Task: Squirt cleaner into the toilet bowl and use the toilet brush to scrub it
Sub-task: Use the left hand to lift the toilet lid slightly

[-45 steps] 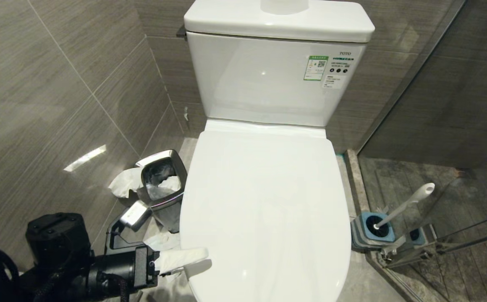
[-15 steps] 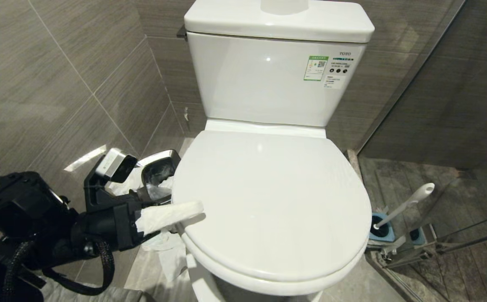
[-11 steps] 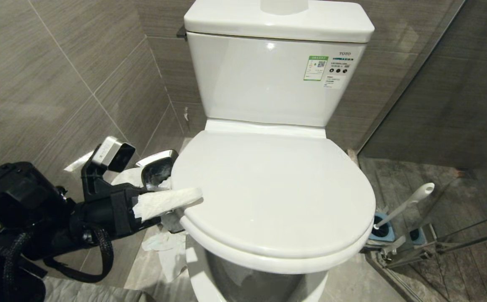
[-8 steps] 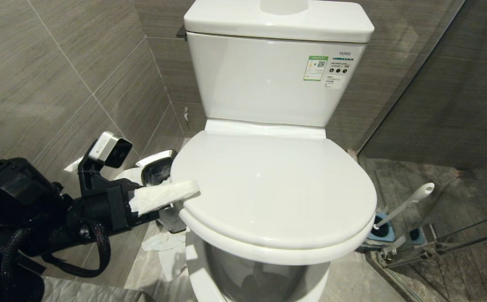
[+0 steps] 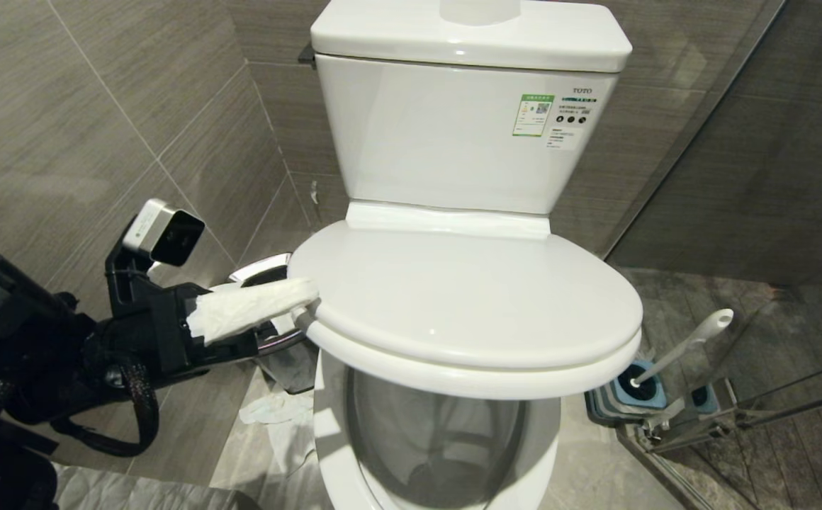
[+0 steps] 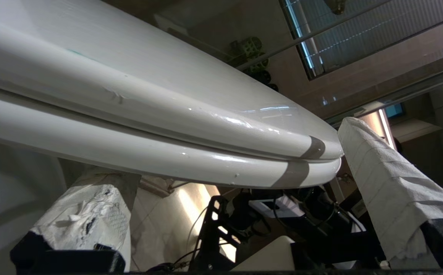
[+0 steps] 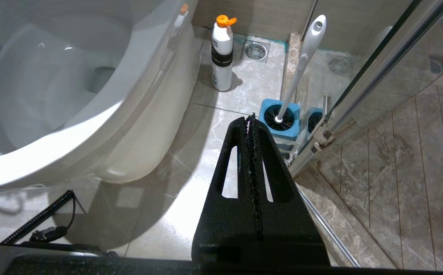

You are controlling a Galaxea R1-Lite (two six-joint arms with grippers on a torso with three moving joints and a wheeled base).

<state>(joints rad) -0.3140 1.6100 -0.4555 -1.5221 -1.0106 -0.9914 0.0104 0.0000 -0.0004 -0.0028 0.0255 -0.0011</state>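
The white toilet bowl (image 5: 329, 432) shows its basin (image 7: 53, 88) under the lid (image 5: 468, 290) and seat, which are both tilted up off the rim. My left gripper (image 5: 305, 308) is open at their left edge. One tissue-wrapped finger lies above the lid (image 6: 168, 95) and the other below the seat (image 6: 149, 149). The toilet brush (image 5: 687, 343) leans in its blue holder (image 5: 638, 386) on the floor to the right. My right gripper (image 7: 250, 120) hangs shut and empty near that holder (image 7: 280, 120). The cleaner itself is in view.
A white bottle with an orange cap (image 7: 221, 53) stands on the floor beside the toilet's base. A steel waste bin (image 5: 269, 347) and loose tissue (image 5: 276, 411) sit behind my left gripper. A glass shower partition (image 5: 737, 212) closes the right side, and a tiled wall the left.
My left gripper has risen along the toilet's left side. The lid and seat have tilted up with it, uncovering the front of the bowl. The right arm has not moved.
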